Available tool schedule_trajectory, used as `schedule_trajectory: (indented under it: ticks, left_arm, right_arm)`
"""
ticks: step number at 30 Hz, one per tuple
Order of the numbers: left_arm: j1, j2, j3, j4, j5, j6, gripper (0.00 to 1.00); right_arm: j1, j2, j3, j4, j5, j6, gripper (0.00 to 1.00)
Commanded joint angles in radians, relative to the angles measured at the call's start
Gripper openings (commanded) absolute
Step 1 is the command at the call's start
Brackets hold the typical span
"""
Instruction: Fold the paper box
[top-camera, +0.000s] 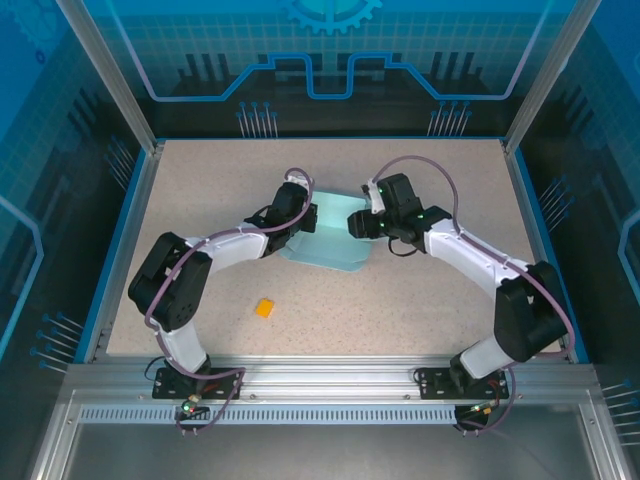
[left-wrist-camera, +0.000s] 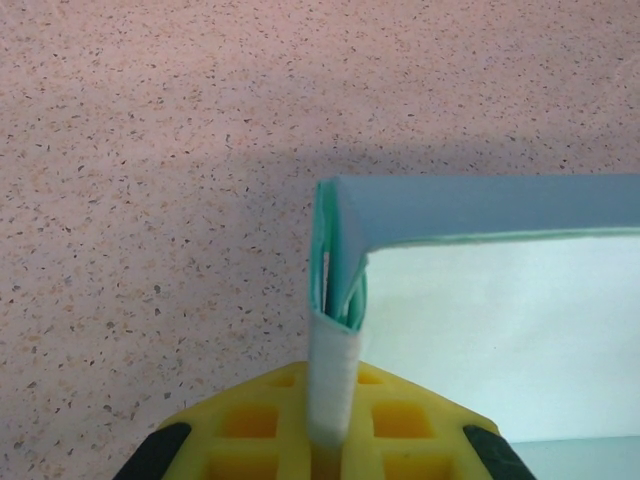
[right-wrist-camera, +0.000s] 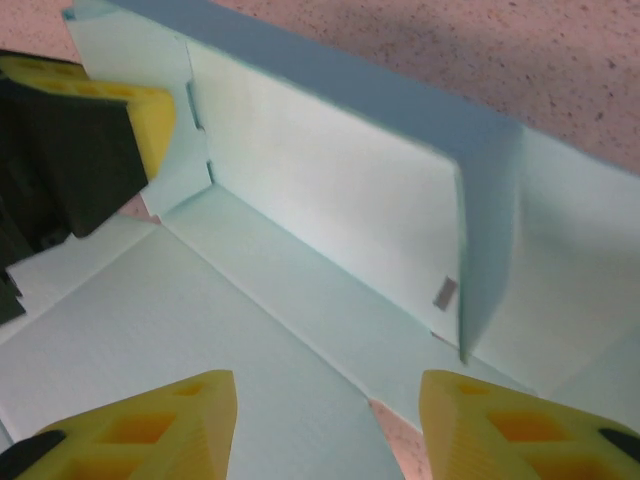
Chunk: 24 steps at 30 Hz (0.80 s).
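One paper box (top-camera: 325, 245) in play, pale light-blue card, sitting around the middle of the speckled surface (top-camera: 420, 310), a touch nearer the far edge than the near one. It's only part-formed: flat panels spread on the surface and one long wall standing upright, with a short end panel turned in at a corner. Two tools are on it, one from each side. The left tool (top-camera: 303, 220) is at the box's left end, and its wrist camera tells the story: the yellow fingers (left-wrist-camera: 410, 425) are pressed together on a doubled-over edge of the card, with a pale strip of it pinched between them, so that's a firm clamp on the paper box. The right wrist view picks up that same tool at the upper left, its yellow pad against the small flap at the end of the upright wall. Over to the right tool (top-camera: 355, 224), at the box's right end: two yellow fingertips (right-wrist-camera: 150, 430) standing well apart over the flat panels, jaws parted and nothing between them. One more thing to count: a single small orange block (top-camera: 264, 308), alone toward the near edge, left of centre, well apart from the box and from both tools.
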Motion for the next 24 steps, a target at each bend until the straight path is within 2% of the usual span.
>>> schedule_trajectory:
  ticks: [1, 9, 24]
  left_arm:
    - [-0.005, -0.048, -0.009, 0.038, -0.003, -0.004, 0.01]
    - [-0.006, -0.052, -0.01, 0.041, -0.001, -0.007, 0.01]
    - [-0.005, -0.051, -0.006, 0.038, 0.005, -0.009, 0.01]
  right_arm:
    - [-0.024, -0.045, -0.049, -0.056, 0.014, 0.0, 0.54]
    - [-0.084, -0.076, -0.135, -0.025, -0.053, 0.037, 0.58]
    - [-0.137, 0.01, -0.174, 0.151, -0.214, 0.169, 0.6]
